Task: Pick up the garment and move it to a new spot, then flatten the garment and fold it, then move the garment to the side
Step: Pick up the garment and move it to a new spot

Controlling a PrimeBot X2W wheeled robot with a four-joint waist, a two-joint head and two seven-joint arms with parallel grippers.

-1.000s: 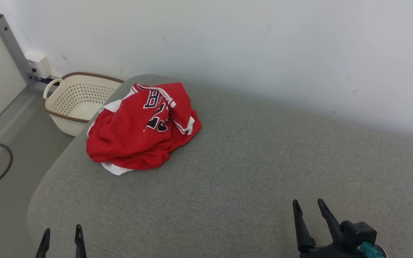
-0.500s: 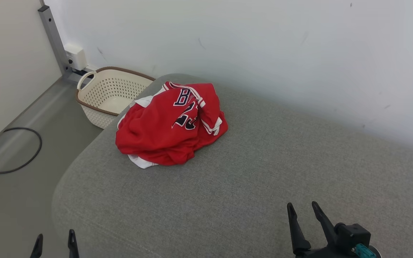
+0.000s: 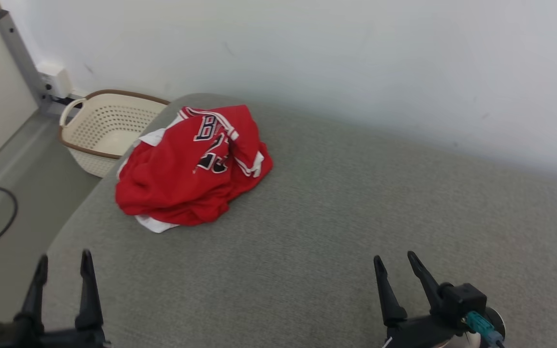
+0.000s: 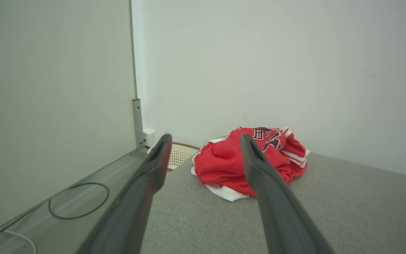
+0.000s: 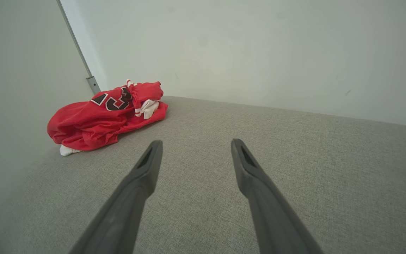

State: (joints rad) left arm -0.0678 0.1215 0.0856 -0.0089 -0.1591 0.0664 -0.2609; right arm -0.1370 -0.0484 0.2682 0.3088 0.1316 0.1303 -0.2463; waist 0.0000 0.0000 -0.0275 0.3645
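Two pairs of dark fingers nearest, spread wide and pinching nothing: left gripper [image 3: 63, 258] low by the near left corner of the grey cushion [image 3: 331, 222], right gripper [image 3: 394, 258] low over its near right part. Held apart and clear of any cloth, probably to keep both reaches free for the pick-up. Further on, well apart from both and closer to the left one: red garment [image 3: 186, 169], crumpled in a heap near the cushion's far left edge, white trim poking out beneath. Not yet lifted, so first step pending. Beyond that edge, down on the floor by the wall [image 3: 307, 58]: cream basket [image 3: 99, 126].
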